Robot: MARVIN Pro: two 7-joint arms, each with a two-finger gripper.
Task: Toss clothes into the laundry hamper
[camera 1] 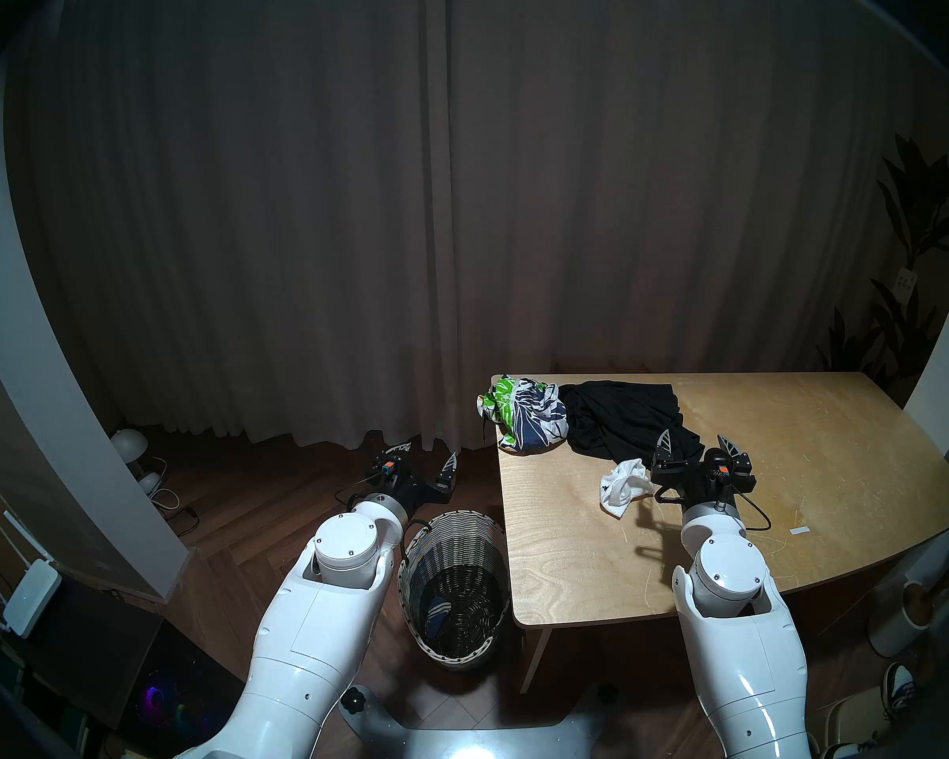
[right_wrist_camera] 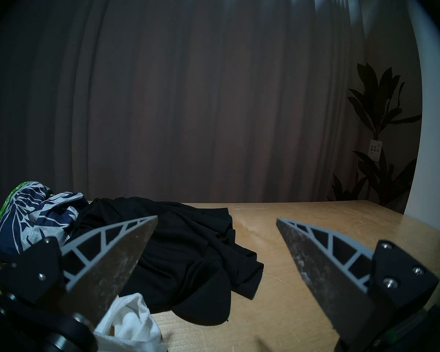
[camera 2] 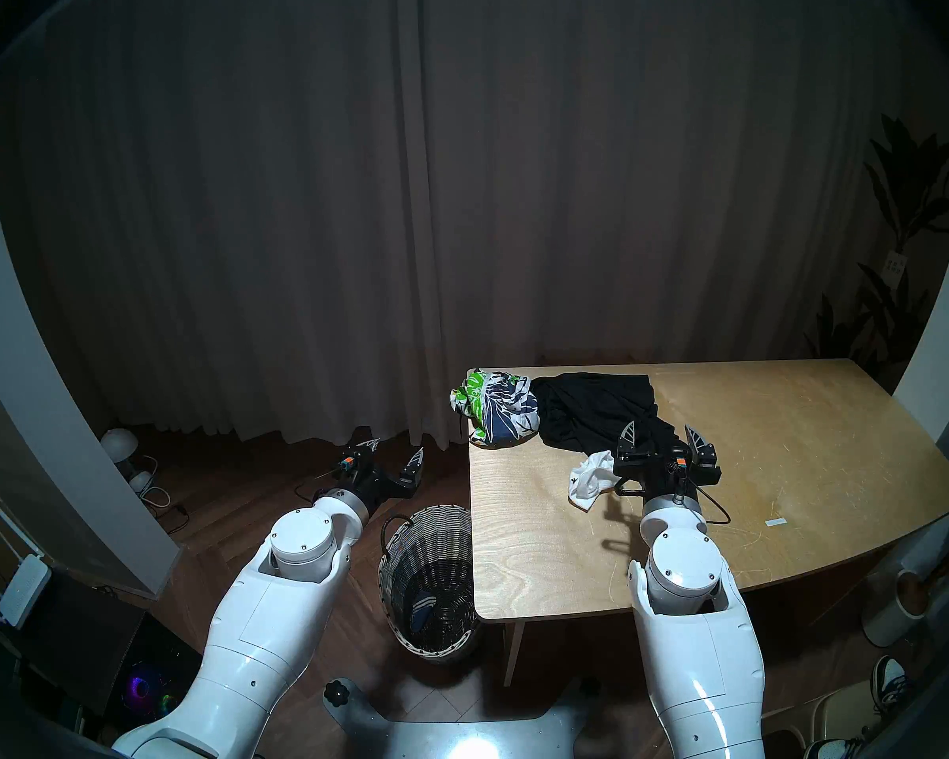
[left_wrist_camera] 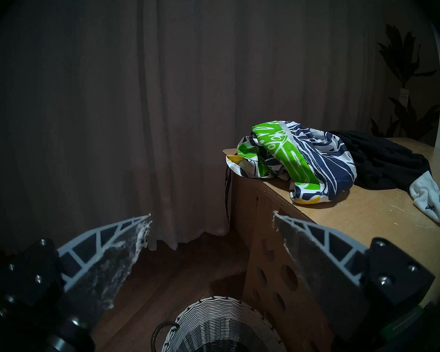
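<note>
The laundry hamper (camera 1: 456, 582) is a tall round basket of woven wicker with a pale rim, a dark weave inside and a small dark loop handle (left_wrist_camera: 163, 336); it stands on the dark wood floor just beside the near left corner of the table (camera 1: 790, 467), a pale plywood top with rounded corners and fine scratches. A navy sock with white stripes (camera 1: 438, 613) lies crumpled at the bottom of the hamper. On the table's far left corner sits a bunched leaf-print garment (camera 1: 524, 415) in green, navy and white, smooth and glossy, touching a large black garment (camera 1: 620, 421) of soft matte cloth in loose folds. A small white garment (camera 1: 623, 487), ribbed and crumpled, lies at the black cloth's near edge. The left gripper (camera 1: 426, 456) hangs above the floor beyond the hamper, its grey trussed fingers (left_wrist_camera: 112, 255) spread wide and empty, lint on the pads. The right gripper (camera 1: 699, 443) hovers over the table, spread wide and empty, the white garment just beside its left finger
</note>
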